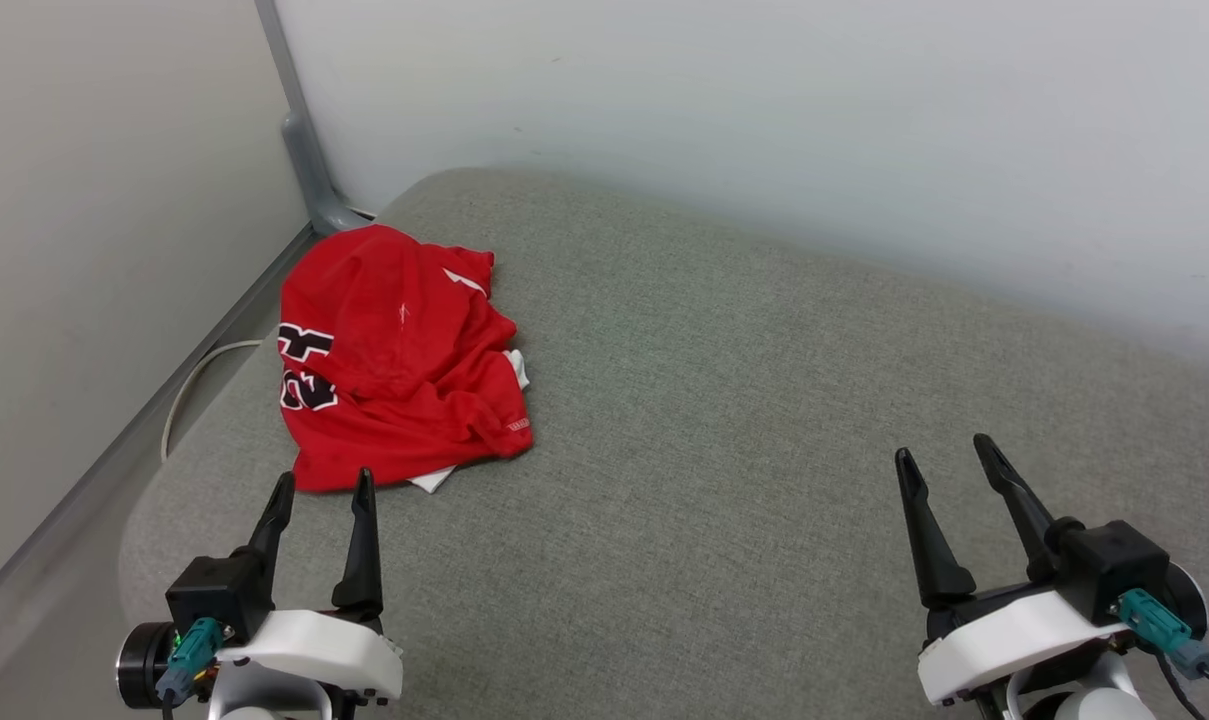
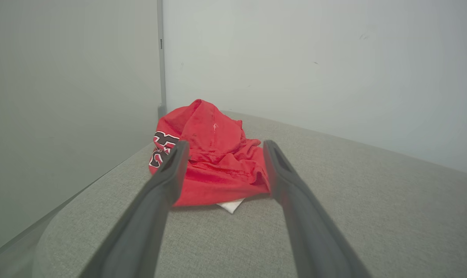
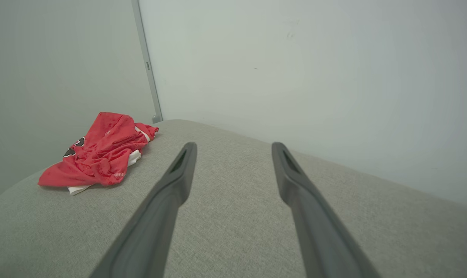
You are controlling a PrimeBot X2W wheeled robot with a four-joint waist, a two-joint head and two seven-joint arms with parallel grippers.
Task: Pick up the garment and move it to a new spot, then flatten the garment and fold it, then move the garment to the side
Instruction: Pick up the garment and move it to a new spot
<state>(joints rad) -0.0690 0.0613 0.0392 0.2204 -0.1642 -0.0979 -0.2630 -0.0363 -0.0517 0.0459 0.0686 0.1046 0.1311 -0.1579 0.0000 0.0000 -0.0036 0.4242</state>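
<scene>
Shirt [image 1: 394,360]: lying crumpled in a red heap on the far left part of the grey cushion [image 1: 764,420], close to its left edge and near the corner. Showing black-and-white numbers on the side facing left, with bits of white cloth peeking out at the near edge and on the right.
Left gripper [image 1: 325,476]: hovering well above the cushion just in front of the shirt and pointing straight at its near edge. Tips sitting right at the hem in the head view, but not touching it.
Left fingers [image 2: 167,181]: standing wide apart and gripping nothing, framing the red heap between them in the left wrist view.
Right gripper [image 1: 942,448]: hanging over bare cushion at the near right, well apart from the shirt.
Right fingers [image 3: 171,185]: spreading wide too and holding nothing, with the shirt sitting far off to the left in the right wrist view.
Cushion: running grey and woven up to the pale wall [image 1: 764,120] behind.
Post [image 1: 304,140]: rising grey in the corner just behind the shirt.
Cord [image 1: 186,383]: curling white beside the cushion's left edge, near the shirt.
</scene>
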